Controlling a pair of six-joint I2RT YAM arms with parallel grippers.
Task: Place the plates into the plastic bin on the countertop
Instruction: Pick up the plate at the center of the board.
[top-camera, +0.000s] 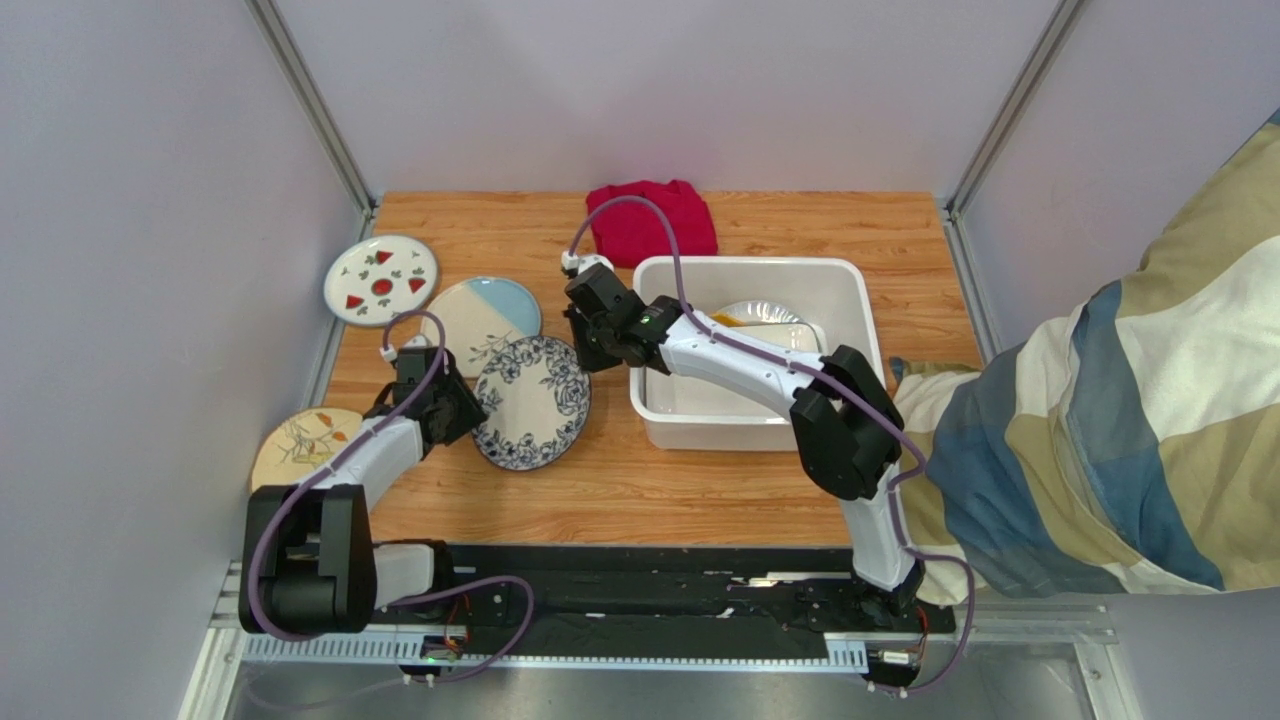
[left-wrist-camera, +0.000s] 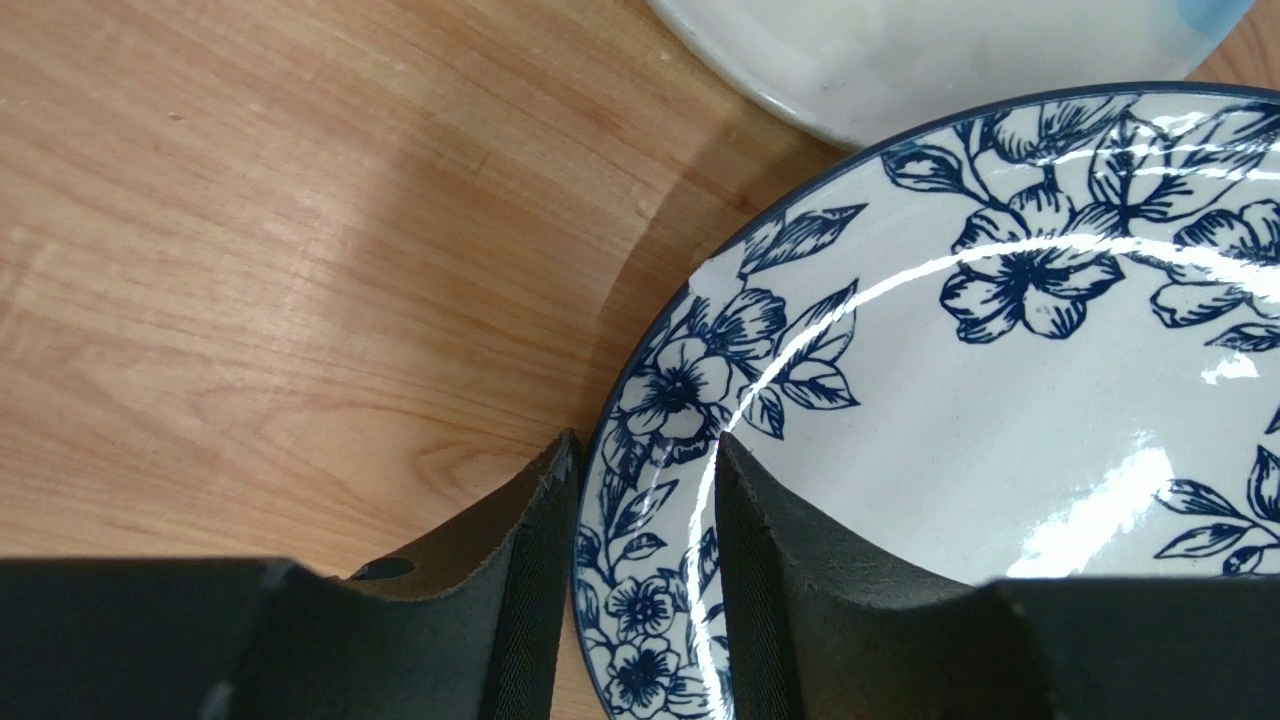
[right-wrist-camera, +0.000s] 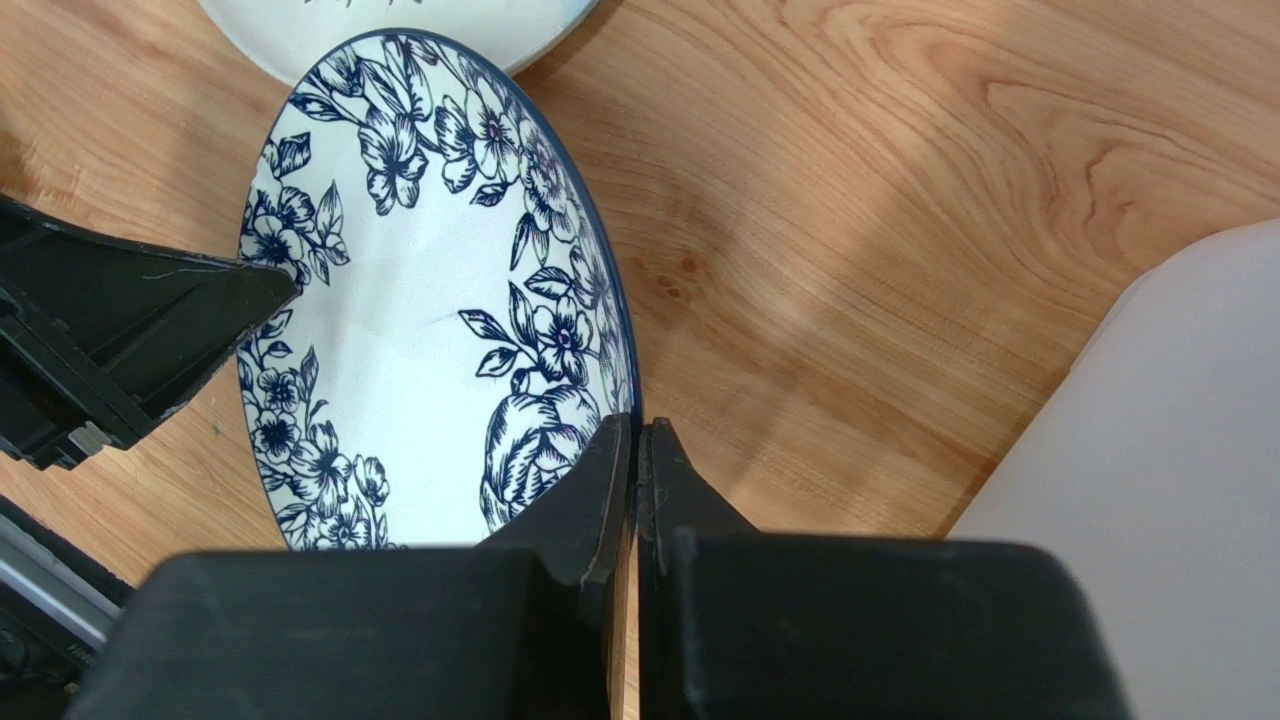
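Observation:
The blue floral plate lies on the countertop, left of the white plastic bin. My left gripper sits astride the plate's left rim. One finger presses the outer edge and the other rests on the inner face. My right gripper is shut on the plate's right rim, its tips pinching the edge. A pale plate lies inside the bin. The strawberry plate, cream-and-blue plate and leaf-sprig plate lie further left.
A folded red cloth lies at the back beside the bin. Grey walls close in both table sides. A person's patterned sleeve reaches in from the right. The bin corner shows close to my right gripper.

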